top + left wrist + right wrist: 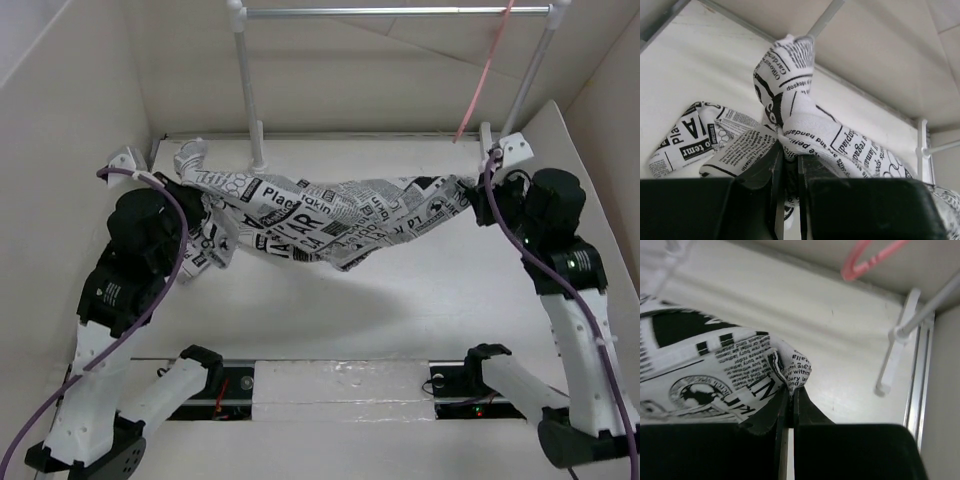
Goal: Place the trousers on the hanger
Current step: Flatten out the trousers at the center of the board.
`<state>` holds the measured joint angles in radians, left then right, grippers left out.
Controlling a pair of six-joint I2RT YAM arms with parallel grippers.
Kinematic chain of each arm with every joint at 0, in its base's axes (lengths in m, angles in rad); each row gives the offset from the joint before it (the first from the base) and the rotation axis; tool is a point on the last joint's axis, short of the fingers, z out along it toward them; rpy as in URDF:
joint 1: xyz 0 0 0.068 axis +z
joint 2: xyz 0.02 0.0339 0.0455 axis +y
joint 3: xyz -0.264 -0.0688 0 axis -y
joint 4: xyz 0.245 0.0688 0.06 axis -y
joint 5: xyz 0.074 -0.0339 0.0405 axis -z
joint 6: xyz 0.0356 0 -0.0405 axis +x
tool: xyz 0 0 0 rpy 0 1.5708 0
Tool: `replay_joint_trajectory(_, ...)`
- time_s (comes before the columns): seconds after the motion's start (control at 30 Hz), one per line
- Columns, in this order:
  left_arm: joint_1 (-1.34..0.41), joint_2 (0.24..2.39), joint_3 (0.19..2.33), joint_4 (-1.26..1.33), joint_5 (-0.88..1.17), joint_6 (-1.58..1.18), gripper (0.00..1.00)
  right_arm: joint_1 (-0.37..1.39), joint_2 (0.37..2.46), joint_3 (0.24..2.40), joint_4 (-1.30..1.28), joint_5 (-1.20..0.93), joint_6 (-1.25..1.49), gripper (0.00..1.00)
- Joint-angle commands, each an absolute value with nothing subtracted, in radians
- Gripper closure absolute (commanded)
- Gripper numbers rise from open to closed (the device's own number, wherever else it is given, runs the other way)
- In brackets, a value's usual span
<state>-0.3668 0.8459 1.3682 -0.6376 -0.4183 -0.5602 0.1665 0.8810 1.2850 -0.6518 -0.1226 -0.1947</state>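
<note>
So the trousers (320, 215) are strung out sideways between our two arms, up off the table (400, 310) and sagging in the middle like a little hammock, with their shadow on the surface underneath. On the left end, the left gripper (178, 180) has a bunched-up wad of the cloth. In the left wrist view the fingers (767, 167) are pinched tight on that wad, some fabric pokes up above them in a twisted knob, and a loose fold hangs off to the side. On the other end, the right gripper (478, 197) has a corner of the cloth. From the right wrist camera its fingers (805, 407) are squeezed together on the hem edge, with barely a sliver between them. The pink hanger (485, 75) isn't in play: it's dangling at a slant from the silver bar of the rack (400, 12) at the back, close to the rack's right post, above and just behind our right gripper. We only catch the hanger's curved lower end at the top of the right wrist view, well apart from the cloth.
</note>
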Motion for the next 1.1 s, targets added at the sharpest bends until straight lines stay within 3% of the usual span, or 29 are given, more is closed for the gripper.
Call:
replay_joint_trajectory(0.0, -0.365, 0.890, 1.371, -0.657, -0.442, -0.535, 1.00, 0.071, 1.031, 1.240, -0.710, -0.063, -0.227, 1.00)
replay_joint_trajectory(0.23, -0.365, 0.861, 1.124, -0.545, -0.091, -0.649, 1.00, -0.029, 1.245, 1.252, -0.575, -0.111, -0.161, 0.97)
replay_joint_trajectory(0.27, -0.402, 0.856, 1.018, -0.496, -0.018, -0.704, 1.00, -0.063, 1.314, 1.271, -0.562, -0.100, -0.155, 0.80)
replay_joint_trajectory(0.3, -0.402, 0.856, 1.017, -0.458, -0.005, -0.733, 1.00, -0.077, 1.350, 1.272, -0.563, -0.100, -0.155, 0.80)
replay_joint_trajectory(0.33, -0.437, 0.854, 0.914, -0.425, 0.030, -0.756, 1.00, -0.077, 1.382, 1.310, -0.572, -0.089, -0.159, 0.53)
replay_joint_trajectory(0.37, -0.437, 0.857, 0.872, -0.367, 0.052, -0.774, 1.00, -0.077, 1.411, 1.334, -0.622, -0.087, -0.172, 0.44)
replay_joint_trajectory(0.43, -0.437, 0.883, 0.772, -0.319, 0.083, -0.804, 1.00, -0.049, 1.425, 1.341, -0.655, -0.115, -0.215, 0.33)
replay_joint_trajectory(0.53, -0.437, 0.942, 0.742, -0.284, 0.057, -0.796, 1.00, 0.062, 1.301, 1.223, -0.663, -0.113, -0.233, 0.28)
replay_joint_trajectory(0.6, -0.437, 0.963, 0.747, -0.275, 0.025, -0.793, 1.00, 0.107, 1.228, 1.044, -0.640, -0.176, -0.216, 0.28)
replay_joint_trajectory(0.67, -0.437, 0.986, 0.775, -0.270, 0.011, -0.773, 1.00, 0.201, 1.100, 0.836, -0.533, -0.274, -0.157, 0.57)
replay_joint_trajectory(0.73, -0.437, 1.015, 0.822, -0.275, -0.047, -0.753, 1.00, 0.292, 1.011, 0.725, -0.459, -0.391, -0.051, 1.00)
replay_joint_trajectory(0.8, -0.428, 1.044, 0.854, -0.287, -0.061, -0.713, 1.00, 0.479, 0.983, 0.637, -0.335, -0.356, -0.003, 1.00)
replay_joint_trajectory(0.83, -0.428, 1.072, 0.885, -0.291, -0.064, -0.701, 1.00, 0.538, 0.982, 0.627, -0.309, -0.313, 0.073, 0.93)
replay_joint_trajectory(0.9, -0.417, 1.097, 0.905, -0.298, -0.083, -0.670, 1.00, 0.652, 1.031, 0.655, -0.246, -0.253, 0.081, 0.71)
replay_joint_trajectory(0.93, -0.405, 1.117, 0.919, -0.295, -0.086, -0.663, 1.00, 0.678, 1.063, 0.672, -0.221, -0.241, 0.060, 0.55)
replay_joint_trajectory(1.07, -0.385, 1.153, 0.953, -0.275, -0.097, -0.626, 1.00, 0.758, 1.313, 0.834, -0.217, -0.174, -0.055, 0.48)
